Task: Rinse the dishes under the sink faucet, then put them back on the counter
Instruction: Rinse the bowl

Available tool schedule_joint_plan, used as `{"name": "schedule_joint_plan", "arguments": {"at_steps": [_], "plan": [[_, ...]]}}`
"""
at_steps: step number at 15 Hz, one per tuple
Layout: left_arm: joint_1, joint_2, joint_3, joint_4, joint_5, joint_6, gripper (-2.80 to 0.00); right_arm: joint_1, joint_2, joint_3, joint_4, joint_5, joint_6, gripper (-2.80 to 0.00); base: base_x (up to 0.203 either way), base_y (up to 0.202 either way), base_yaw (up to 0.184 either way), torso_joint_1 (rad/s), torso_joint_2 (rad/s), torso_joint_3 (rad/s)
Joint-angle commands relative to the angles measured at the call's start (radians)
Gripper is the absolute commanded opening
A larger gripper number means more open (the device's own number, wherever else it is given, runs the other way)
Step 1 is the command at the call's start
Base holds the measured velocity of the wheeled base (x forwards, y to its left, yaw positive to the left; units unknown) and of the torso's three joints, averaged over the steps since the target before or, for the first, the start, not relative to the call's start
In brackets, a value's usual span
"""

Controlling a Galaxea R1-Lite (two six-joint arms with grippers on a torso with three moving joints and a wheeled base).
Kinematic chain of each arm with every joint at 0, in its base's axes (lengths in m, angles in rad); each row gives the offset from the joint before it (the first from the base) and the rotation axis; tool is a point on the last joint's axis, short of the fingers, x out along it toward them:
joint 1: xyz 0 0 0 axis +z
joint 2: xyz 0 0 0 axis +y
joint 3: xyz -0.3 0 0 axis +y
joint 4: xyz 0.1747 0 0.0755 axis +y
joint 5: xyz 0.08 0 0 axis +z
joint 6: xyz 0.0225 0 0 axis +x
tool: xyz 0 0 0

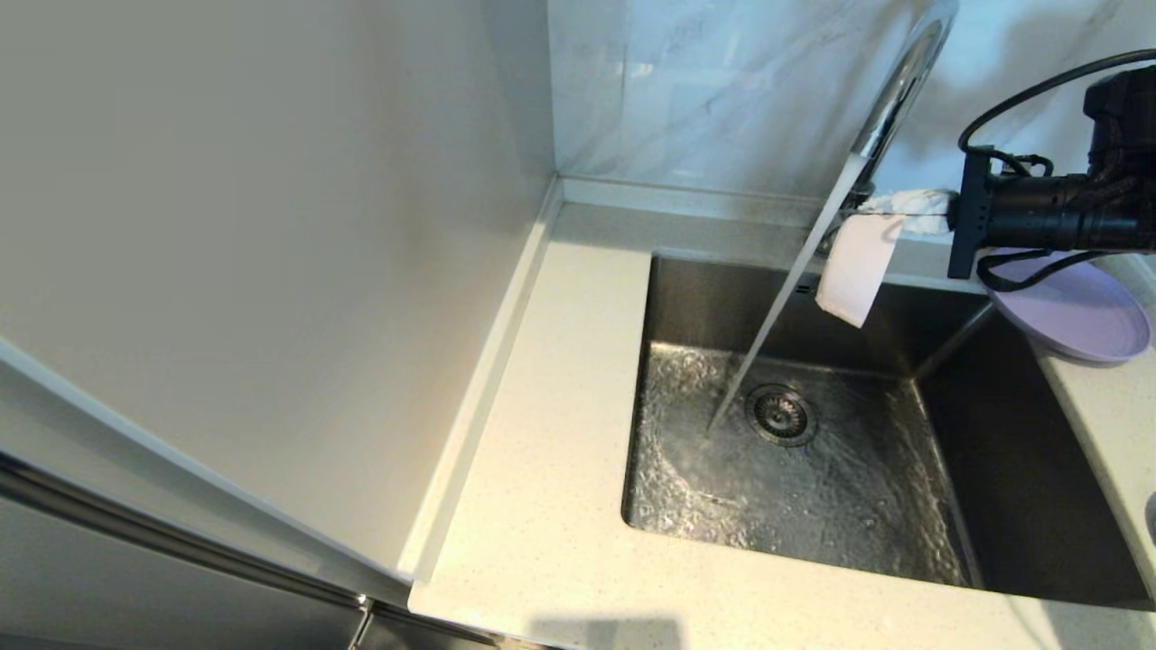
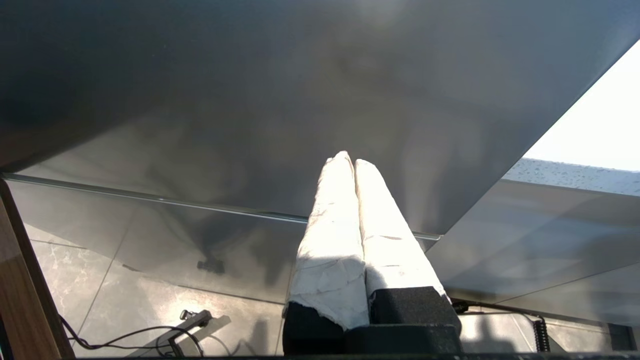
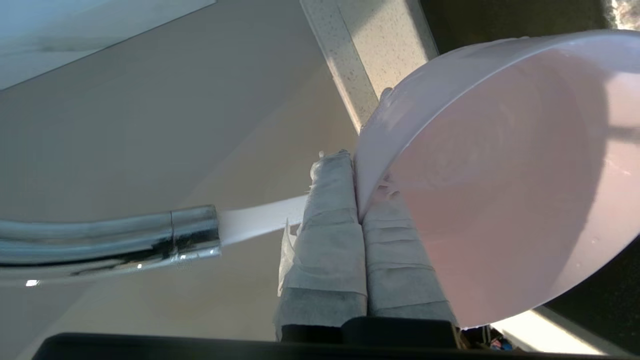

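Note:
My right gripper (image 1: 874, 206) (image 3: 356, 170) is shut on the rim of the pale pinkish-white bowl (image 1: 856, 271) (image 3: 500, 175). The bowl hangs on its side over the back of the steel sink (image 1: 722, 298), just right of the water stream (image 1: 777, 307). The chrome faucet (image 1: 903, 81) (image 3: 125, 240) is running, and water spreads over the basin floor. The lavender plate (image 1: 1084, 316) lies on the counter (image 1: 560, 406) at the sink's back right corner, partly under my right arm. The small pink saucer is out of view. My left gripper (image 2: 352, 160) is shut on nothing, away from the sink.
A round drain strainer (image 1: 782, 413) sits mid-basin. A grey cabinet panel (image 1: 271, 271) stands along the counter's left side. A marble backsplash (image 1: 704, 90) rises behind the sink. Bare counter runs left of and in front of the basin.

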Motion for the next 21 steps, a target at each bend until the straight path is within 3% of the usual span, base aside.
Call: {"name": "schedule_joint_plan", "arguments": {"at_steps": [1,9,14,16,19,21], "plan": [[0.0,0.0,0.0,0.0,0.001,0.0,-2.8,0.019,0.023,-0.033,0.019,-0.03,-0.001,-2.8,0.0,0.0,0.0,0.0,0.0,0.0],[0.0,0.0,0.0,0.0,-0.001,0.0,-2.8,0.056,0.044,-0.057,0.023,-0.057,-0.019,-2.8,0.0,0.0,0.0,0.0,0.0,0.0],[0.0,0.0,0.0,0.0,0.0,0.0,-2.8,-0.086,-0.017,-0.013,0.093,-0.042,-0.099,-2.8,0.0,0.0,0.0,0.0,0.0,0.0],[0.0,0.0,0.0,0.0,-0.001,0.0,-2.8,-0.166,-0.081,-0.016,0.146,0.023,-0.141,-2.8,0.0,0.0,0.0,0.0,0.0,0.0],[0.0,0.0,0.0,0.0,0.001,0.0,-2.8,-0.298,-0.191,-0.037,0.171,0.184,-0.139,-2.8,0.0,0.0,0.0,0.0,0.0,0.0],[0.0,0.0,0.0,0.0,0.0,0.0,-2.8,-0.345,-0.215,-0.064,0.155,0.283,-0.04,-2.8,0.0,0.0,0.0,0.0,0.0,0.0]]}}
